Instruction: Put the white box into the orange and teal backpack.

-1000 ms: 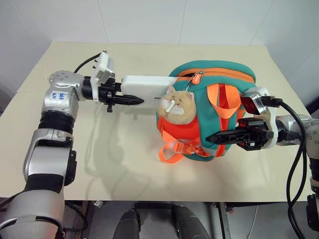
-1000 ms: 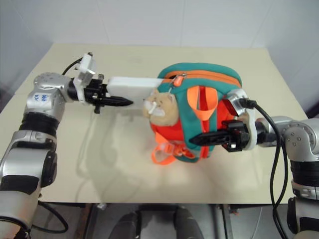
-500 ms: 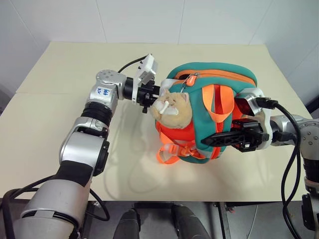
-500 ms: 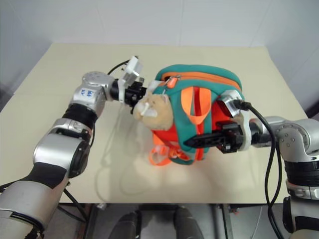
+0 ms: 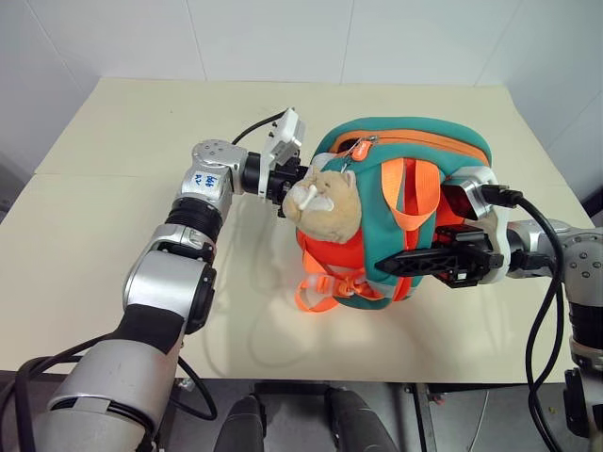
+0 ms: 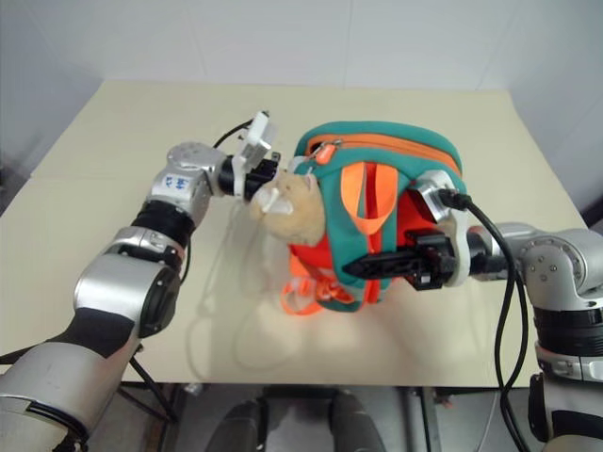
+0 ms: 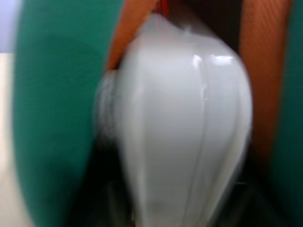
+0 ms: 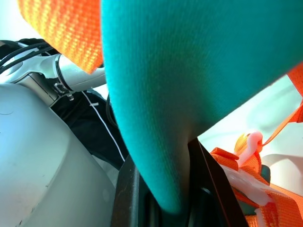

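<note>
Beige tabletop carries the orange and teal backpack, which stands near the middle with orange webbing loops down its front and a tan plush animal charm on its left side. From the right, the right claw is pressed together on a teal strap, as its wrist view shows close up. From the left, the left claw reaches behind the charm at the backpack's opening; whether its fingers are spread cannot be told, though its wrist view shows the smooth white box between teal and orange fabric, no lettering readable.
</note>
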